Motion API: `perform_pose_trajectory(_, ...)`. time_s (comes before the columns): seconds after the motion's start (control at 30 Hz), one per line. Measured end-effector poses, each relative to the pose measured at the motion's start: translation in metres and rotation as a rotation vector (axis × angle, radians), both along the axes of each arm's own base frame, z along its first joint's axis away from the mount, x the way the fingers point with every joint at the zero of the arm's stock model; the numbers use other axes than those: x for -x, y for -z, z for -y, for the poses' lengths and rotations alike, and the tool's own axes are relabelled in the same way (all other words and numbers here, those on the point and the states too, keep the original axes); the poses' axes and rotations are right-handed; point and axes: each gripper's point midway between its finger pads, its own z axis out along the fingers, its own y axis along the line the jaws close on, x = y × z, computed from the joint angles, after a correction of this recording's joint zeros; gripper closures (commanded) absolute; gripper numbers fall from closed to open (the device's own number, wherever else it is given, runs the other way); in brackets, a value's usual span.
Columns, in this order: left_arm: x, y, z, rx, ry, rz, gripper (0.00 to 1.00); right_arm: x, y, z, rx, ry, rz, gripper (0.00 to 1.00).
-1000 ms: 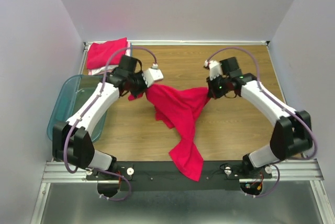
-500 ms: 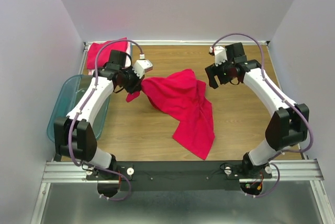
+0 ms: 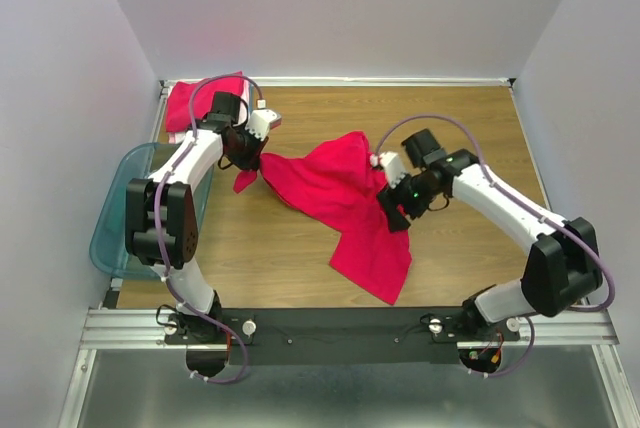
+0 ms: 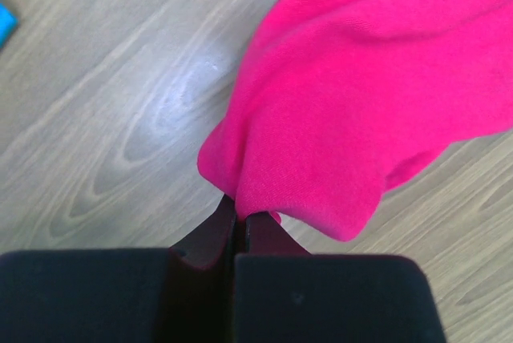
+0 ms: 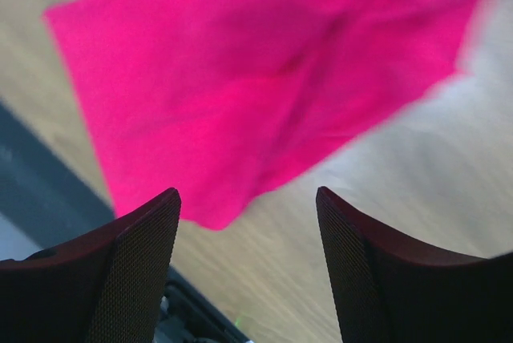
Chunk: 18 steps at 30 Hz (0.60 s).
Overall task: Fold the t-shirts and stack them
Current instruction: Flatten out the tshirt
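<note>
A bright red-pink t-shirt lies crumpled across the middle of the wooden table. Its lower part trails toward the front edge. My left gripper is shut on the shirt's left corner. In the left wrist view the cloth bunches out of the closed left gripper. My right gripper hangs open over the shirt's right edge. The right wrist view shows the shirt beyond the right gripper, with bare wood between the spread fingers. Folded red-pink t-shirts sit stacked at the back left corner.
A translucent teal bin stands on the table's left side, beside the left arm. White walls close in the back and both sides. A black rail with the arm bases runs along the front edge.
My right gripper let go of the shirt, opened and came down over its right edge. The shirt dropped flatter onto the table. My left gripper pulled its corner back and left.
</note>
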Motion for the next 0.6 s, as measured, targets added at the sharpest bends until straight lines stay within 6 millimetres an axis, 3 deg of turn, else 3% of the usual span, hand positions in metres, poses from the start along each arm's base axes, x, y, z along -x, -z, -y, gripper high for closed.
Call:
perform_pose_trajectory(0.13, -0.005, -0.005, -0.001, -0.001, -0.008, 0.017, 1.00, 0.043, 0.011, -0.028, 0.031, -0.163, -0.046, 0.27)
perform_pose_trajectory(0.4, 0.002, 0.001, -0.002, -0.007, -0.001, -0.005, 1.00, 0.040, 0.039, -0.020, 0.139, -0.156, -0.089, 0.26)
perform_pose_trajectory(0.5, 0.007, 0.006, -0.003, -0.012, 0.001, -0.023, 0.99, 0.052, 0.048, -0.024, 0.167, -0.197, -0.109, 0.26)
perform_pose_trajectory(0.6, 0.008, 0.007, -0.004, -0.016, 0.002, -0.030, 0.91, 0.063, 0.049, -0.034, 0.186, -0.264, -0.097, 0.28)
